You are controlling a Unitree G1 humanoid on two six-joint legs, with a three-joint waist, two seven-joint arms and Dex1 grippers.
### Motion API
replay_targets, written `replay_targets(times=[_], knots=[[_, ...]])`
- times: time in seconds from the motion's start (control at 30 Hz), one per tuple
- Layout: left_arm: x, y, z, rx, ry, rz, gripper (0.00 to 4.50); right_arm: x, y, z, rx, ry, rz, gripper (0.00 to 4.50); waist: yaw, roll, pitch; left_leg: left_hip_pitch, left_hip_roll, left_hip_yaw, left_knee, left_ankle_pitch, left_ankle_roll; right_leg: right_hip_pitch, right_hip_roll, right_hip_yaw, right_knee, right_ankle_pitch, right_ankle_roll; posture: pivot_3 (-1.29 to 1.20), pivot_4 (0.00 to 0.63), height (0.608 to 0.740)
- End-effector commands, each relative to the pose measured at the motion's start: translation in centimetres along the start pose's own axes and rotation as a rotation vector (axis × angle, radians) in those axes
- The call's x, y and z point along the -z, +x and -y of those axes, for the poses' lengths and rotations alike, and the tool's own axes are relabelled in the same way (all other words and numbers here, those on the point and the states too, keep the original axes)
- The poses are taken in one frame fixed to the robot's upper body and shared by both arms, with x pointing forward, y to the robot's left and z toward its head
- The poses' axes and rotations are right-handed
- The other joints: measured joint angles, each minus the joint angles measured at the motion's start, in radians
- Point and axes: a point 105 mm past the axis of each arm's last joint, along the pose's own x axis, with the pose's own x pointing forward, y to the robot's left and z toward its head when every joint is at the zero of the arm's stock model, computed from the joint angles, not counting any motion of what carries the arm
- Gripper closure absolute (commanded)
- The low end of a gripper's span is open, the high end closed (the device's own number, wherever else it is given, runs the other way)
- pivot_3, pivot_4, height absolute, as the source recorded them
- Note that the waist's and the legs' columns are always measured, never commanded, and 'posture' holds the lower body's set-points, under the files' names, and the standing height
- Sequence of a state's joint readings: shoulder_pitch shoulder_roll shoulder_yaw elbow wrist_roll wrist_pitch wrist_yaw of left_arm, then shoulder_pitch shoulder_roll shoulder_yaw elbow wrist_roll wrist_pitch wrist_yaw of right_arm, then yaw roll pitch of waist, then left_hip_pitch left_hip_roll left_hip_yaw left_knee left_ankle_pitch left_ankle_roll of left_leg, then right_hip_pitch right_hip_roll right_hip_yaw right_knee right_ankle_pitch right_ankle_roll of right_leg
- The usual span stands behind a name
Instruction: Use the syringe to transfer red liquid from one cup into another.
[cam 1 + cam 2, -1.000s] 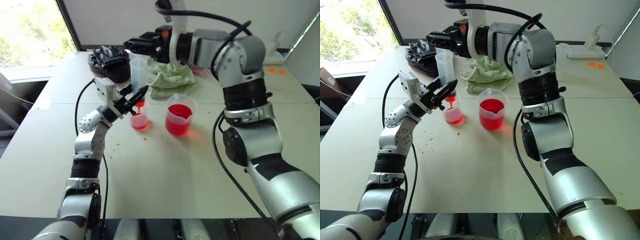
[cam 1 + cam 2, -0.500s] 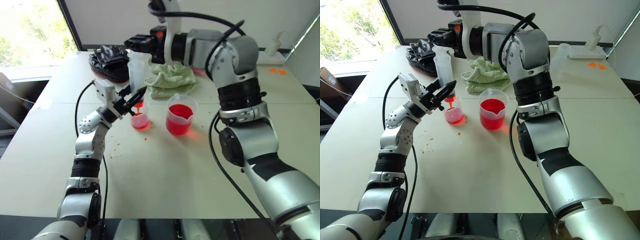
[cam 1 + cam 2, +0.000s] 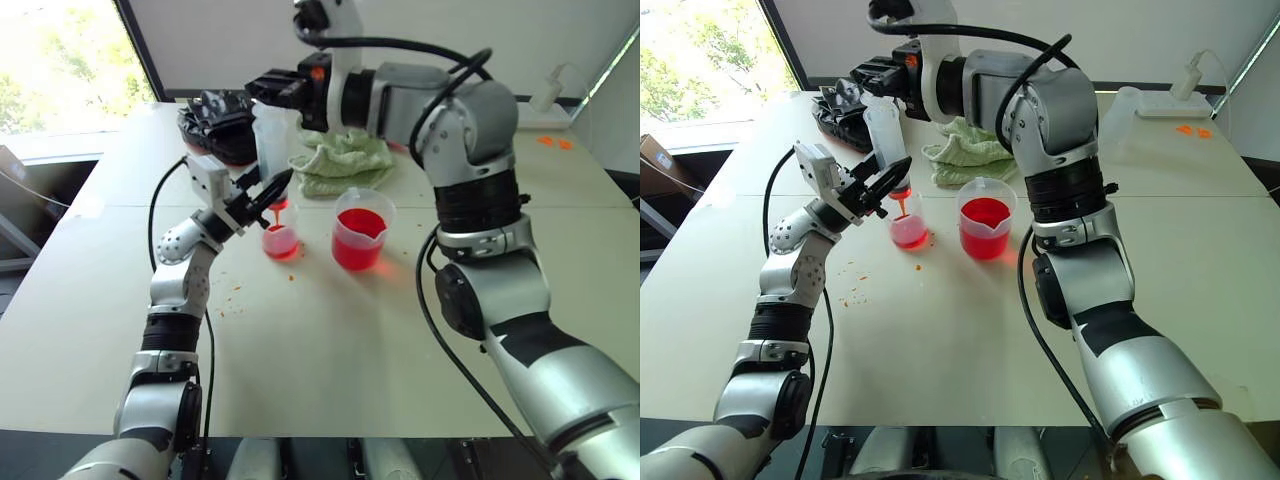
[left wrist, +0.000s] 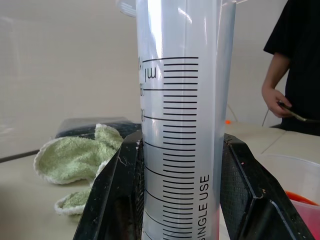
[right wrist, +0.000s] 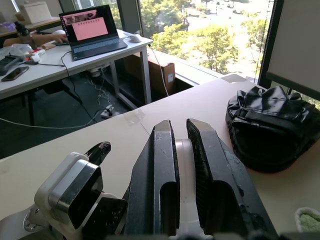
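L tool [image 3: 890,186] clamped on syringe [image 3: 887,135] barrel, tip over small cup [image 3: 908,226]. R tool [image 3: 868,76] pinched on plunger top. Beaker [image 3: 985,222] at cup's 3 o'clock on desk [image 3: 970,340].

A pale table [image 3: 970,330] holds a small cup [image 3: 909,231] of red liquid, a beaker [image 3: 985,226] beside it, a green cloth [image 3: 975,148], a black bag [image 3: 845,110], and scattered orange specks [image 3: 852,283].

There is one syringe [image 3: 886,135], two clear cups [image 3: 985,219] [image 3: 909,228], one green towel [image 3: 970,150], and perhaps one black bag [image 3: 845,110].
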State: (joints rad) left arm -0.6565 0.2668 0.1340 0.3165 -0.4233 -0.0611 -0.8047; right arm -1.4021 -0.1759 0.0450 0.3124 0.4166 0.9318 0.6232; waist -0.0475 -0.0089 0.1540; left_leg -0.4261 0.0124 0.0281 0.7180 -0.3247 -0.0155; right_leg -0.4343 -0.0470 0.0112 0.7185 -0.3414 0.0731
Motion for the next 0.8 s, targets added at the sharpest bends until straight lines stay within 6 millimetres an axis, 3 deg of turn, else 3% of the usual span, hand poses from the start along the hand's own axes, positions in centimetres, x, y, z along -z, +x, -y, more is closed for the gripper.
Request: replay_targets(times=[0.03, 0.8], knots=[[-1.8, 0.3, -1.1, -0.033, 0.033, 0.046, 3.11, -0.1, 0.8, -2.4, -0.105, -0.041, 0.001, 4.47, 0.0, 0.0, 0.0, 0.0, 0.0, 0.0, 0.0, 0.0, 0.0, 0.0, 0.0, 0.0, 0.0, 0.0, 0.0, 0.0, 0.15, 0.711], [-2.0, 0.3, -1.3, -0.038, 0.035, 0.049, 3.11, 2.7, 1.4, -2.7, -0.127, -0.067, -0.064, 4.47, 0.0, 0.0, 0.0, 0.0, 0.0, 0.0, 0.0, 0.0, 0.0, 0.0, 0.0, 0.0, 0.0, 0.0, 0.0, 0.0, 0.15, 0.711]])
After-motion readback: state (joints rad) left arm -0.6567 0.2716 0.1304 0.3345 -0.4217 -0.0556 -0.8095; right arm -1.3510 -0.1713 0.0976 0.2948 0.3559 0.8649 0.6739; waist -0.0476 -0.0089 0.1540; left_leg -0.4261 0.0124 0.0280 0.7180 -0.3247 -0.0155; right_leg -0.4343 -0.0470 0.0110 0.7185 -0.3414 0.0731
